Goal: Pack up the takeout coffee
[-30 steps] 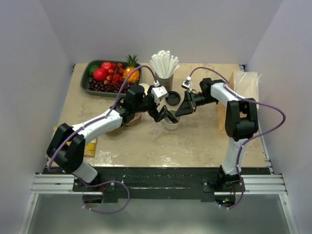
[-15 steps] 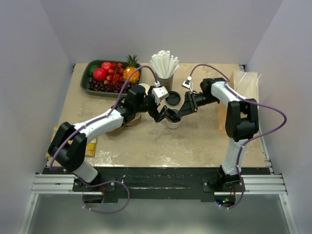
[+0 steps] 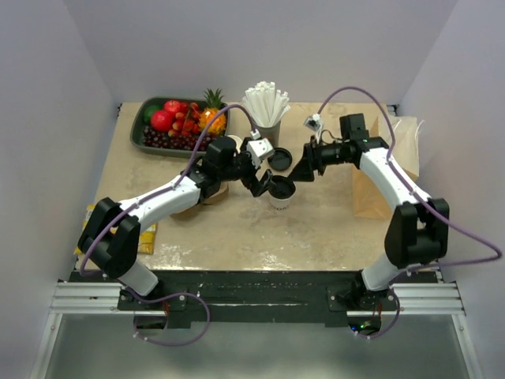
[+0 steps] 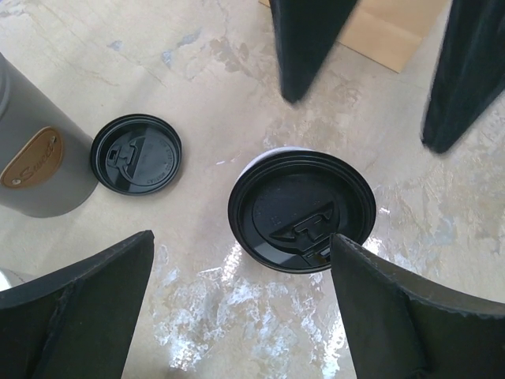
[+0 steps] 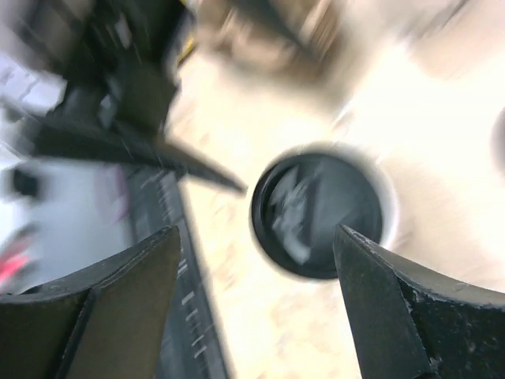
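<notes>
The takeout coffee, a white paper cup with a black lid, stands upright mid-table. Seen from above in the left wrist view, the coffee lies just ahead of my open left gripper, whose right finger overlaps the lid's rim in the picture. In the top view that left gripper is at the cup's left side. My right gripper hovers above and to the right of the cup, open and empty. The right wrist view is motion-blurred, with the lid beyond the wide-open right gripper.
A loose black lid lies behind the cup, next to a grey cup of white straws. A fruit tray sits back left. A brown paper bag lies at the right. A yellow packet lies near the left arm.
The right gripper opened, let go at the cup's lid and drew back up and to the right, its elbow swinging outward. The left gripper stayed open beside the cup.
</notes>
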Available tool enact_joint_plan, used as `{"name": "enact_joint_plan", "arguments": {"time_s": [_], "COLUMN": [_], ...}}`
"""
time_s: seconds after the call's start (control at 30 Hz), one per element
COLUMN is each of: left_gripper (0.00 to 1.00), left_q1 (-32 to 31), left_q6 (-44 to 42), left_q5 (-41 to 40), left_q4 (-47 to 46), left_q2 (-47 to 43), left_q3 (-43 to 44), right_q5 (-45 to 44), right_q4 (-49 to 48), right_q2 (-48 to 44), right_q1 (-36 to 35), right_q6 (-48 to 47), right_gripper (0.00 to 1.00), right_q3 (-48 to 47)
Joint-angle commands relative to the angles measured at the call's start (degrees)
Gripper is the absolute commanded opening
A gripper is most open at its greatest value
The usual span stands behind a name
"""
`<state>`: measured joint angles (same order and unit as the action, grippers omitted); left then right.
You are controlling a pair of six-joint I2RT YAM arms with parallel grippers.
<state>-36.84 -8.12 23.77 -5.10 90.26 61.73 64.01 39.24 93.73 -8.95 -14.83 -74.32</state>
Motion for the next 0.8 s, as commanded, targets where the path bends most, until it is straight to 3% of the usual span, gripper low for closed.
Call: {"name": "enact_joint_plan", "arguments": {"time_s": [0.0, 0.13, 0.27, 0.47, 0.77], "left_gripper": [0.96, 0.96, 0.96, 0.96, 0.96], "left_q1": [-0.3, -0.3, 0.3, 3.3, 6.4], "left_q6": [-0.1, 0.1, 1.1, 2.0, 4.9], "left_q5": [0.0, -0.9, -3.5, -4.3, -5.7], "left_q4": [-2.7, -2.0, 2.5, 7.8, 3.8], "left_q2": [0.4, -0.8, -5.0, -12.5, -17.6], "left_q3": [2.2, 2.7, 3.7, -0.2, -6.5], "right_q5": [-9.5, -10.5, -14.1, -21.5, -31.1], "right_q4": [-23.0, -21.6, -9.5, 3.5, 9.6], "right_q2": [-7.2, -11.8, -15.3, -16.5, -14.5], "right_q1": [-0.1, -0.9, -5.5, -14.4, -21.3], "right_q6": [12.4, 3.2, -19.5, -40.1, -49.3], "right_gripper": [0.76, 0.65, 0.54, 0.46, 0.37], "right_q3": [1.2, 4.3, 2.9, 2.9, 4.5]}}
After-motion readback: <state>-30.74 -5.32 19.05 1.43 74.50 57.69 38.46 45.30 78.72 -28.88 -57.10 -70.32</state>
